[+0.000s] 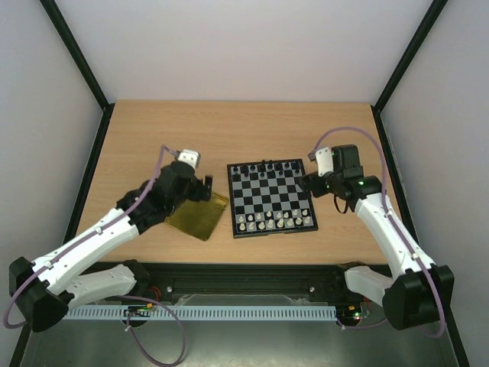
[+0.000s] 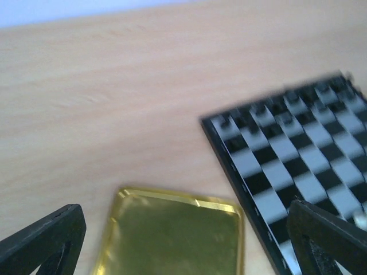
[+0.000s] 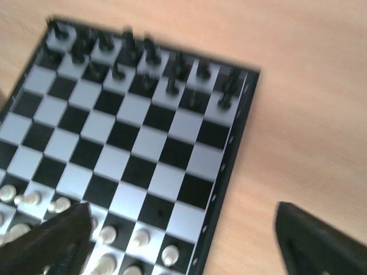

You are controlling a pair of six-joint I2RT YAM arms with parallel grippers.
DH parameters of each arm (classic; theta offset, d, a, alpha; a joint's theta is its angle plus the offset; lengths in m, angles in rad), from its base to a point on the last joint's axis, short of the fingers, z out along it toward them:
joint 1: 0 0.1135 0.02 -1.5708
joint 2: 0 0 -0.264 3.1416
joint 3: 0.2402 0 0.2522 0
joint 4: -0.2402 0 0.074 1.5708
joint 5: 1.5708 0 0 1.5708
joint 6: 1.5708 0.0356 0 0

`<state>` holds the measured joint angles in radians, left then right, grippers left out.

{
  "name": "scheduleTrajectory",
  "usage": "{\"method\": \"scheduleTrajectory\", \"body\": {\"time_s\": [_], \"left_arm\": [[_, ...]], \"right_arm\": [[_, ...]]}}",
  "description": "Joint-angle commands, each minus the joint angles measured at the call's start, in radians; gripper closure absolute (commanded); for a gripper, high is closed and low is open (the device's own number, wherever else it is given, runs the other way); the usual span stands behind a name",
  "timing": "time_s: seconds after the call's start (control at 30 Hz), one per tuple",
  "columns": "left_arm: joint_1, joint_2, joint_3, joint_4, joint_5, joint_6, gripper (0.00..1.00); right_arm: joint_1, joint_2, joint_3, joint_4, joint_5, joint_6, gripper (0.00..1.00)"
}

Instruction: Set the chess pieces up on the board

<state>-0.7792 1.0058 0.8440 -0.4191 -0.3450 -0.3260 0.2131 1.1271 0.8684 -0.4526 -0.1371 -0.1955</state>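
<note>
Wooden table [image 1: 229, 130], we record: board [image 1: 271, 195] bearing white chess pieces [image 1: 267, 222] along its near rows, black chessmen [image 1: 263, 167] far, gold tray [image 1: 199, 218] alongside, left gripper [image 2: 184, 213] and right gripper [image 3: 183, 211] wide, empty; setup seemingly complete.

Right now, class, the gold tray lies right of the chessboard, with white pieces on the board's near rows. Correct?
No: the top view shows the gold tray left of the chessboard. The white pieces are on its near rows.
</note>
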Motion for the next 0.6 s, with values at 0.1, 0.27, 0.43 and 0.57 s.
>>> {"method": "scheduleTrajectory", "body": {"time_s": [0.1,0.27,0.43,0.57], "left_arm": [[0.169,0.053,0.287,-0.107,-0.118,-0.013,0.01],[0.204,0.101,0.47,-0.155,-0.145,0.017,0.01],[0.206,0.117,0.518,-0.167,-0.153,0.045,0.01],[0.205,0.11,0.498,-0.159,-0.153,0.046,0.01]], "right_arm": [[-0.003,-0.07,0.209,0.131,0.014,0.238,0.01],[-0.003,-0.033,0.447,0.107,0.14,0.388,0.01],[-0.004,-0.102,0.46,0.146,0.148,0.357,0.01],[-0.004,-0.147,0.413,0.155,0.135,0.354,0.01]]}}
